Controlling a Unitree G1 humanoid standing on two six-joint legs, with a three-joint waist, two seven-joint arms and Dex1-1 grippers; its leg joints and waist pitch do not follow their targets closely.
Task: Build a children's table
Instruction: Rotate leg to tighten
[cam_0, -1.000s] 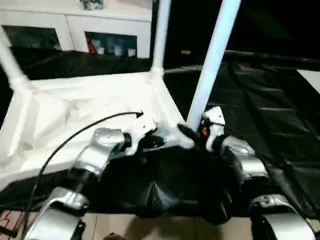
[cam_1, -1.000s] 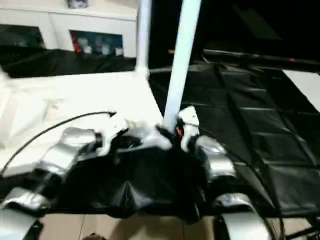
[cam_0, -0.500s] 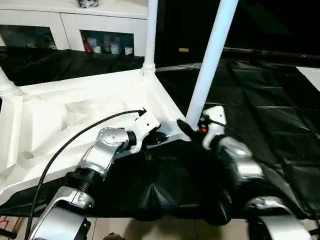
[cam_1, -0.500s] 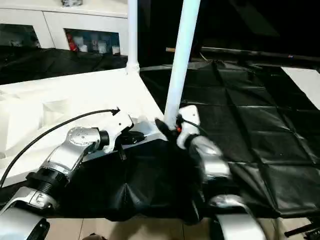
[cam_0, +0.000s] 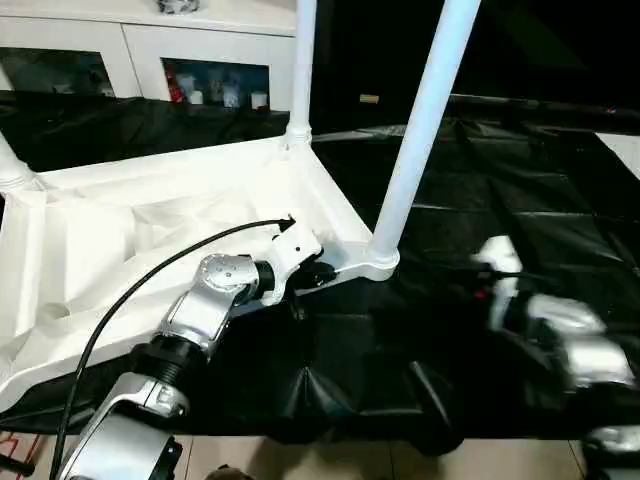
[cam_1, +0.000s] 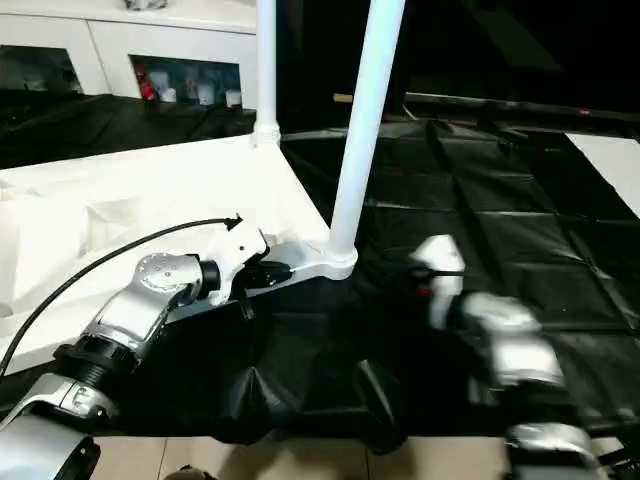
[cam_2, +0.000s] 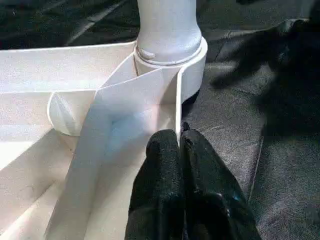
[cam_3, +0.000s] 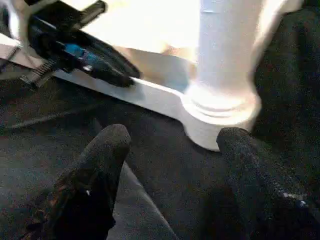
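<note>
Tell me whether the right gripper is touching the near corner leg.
Apart. In the right wrist view, the right gripper has its fingers spread, with black sheet between them and the near corner leg.

Silver, rounded forearms (cam_0: 205, 305) end in white wrist housings with black fingers (cam_2: 165, 165). A thin black cable (cam_0: 150, 275) arcs along the left arm at lower left.

floor: black creased sheeting (cam_0: 520, 200) | back: white cabinet (cam_0: 150, 50), glass doors | beyond: dark
</note>
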